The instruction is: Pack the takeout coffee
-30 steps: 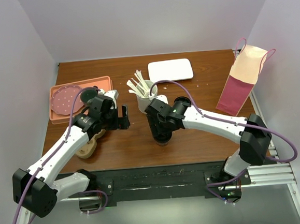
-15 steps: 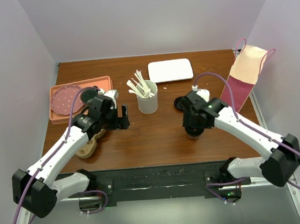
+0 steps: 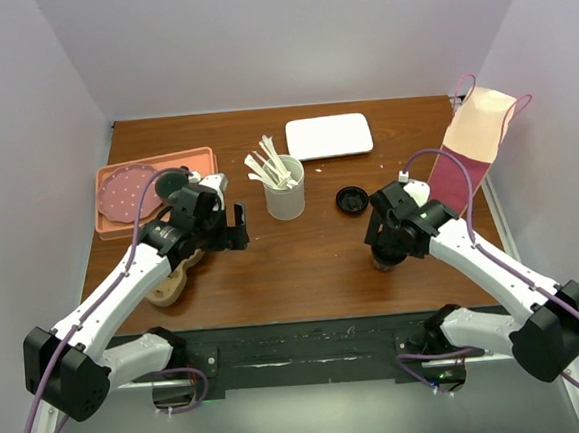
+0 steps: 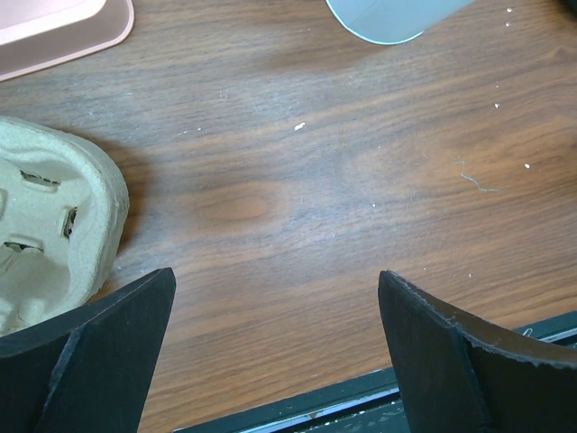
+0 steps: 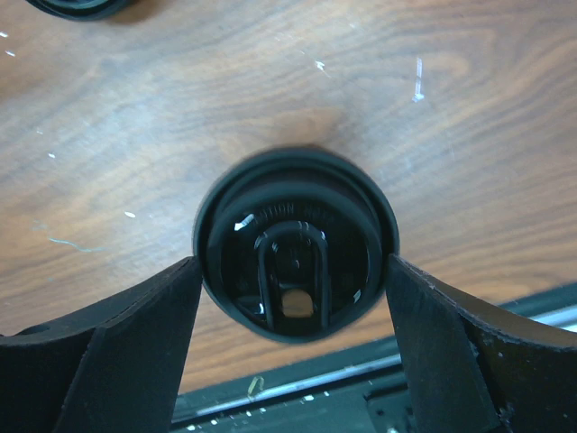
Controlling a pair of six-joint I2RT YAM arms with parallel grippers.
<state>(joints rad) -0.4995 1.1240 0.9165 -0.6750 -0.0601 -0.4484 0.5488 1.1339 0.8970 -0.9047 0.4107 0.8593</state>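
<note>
The takeout coffee (image 5: 296, 244), a dark cup with a round black lid, sits between my right gripper's fingers, which are opening and letting go of the lid rim. In the top view the right gripper (image 3: 387, 247) is releasing the cup (image 3: 384, 261) at the table's right front, left of the pink and cream paper bag (image 3: 465, 152). I cannot tell whether the cup rests on the wood. My left gripper (image 3: 238, 228) is open and empty above bare wood (image 4: 275, 361), just right of the cardboard cup carrier (image 4: 54, 225).
A loose black lid (image 3: 349, 200) lies just behind the right gripper. A white cup of pale stirrers (image 3: 286, 192) stands mid-table, with a white tray (image 3: 329, 136) behind it. A pink tray (image 3: 197, 162) with a pink plate and a dark mug (image 3: 171, 182) is at the left.
My right gripper has carried the coffee cup from the middle of the table to the right, toward the paper bag. The left arm has not moved.
</note>
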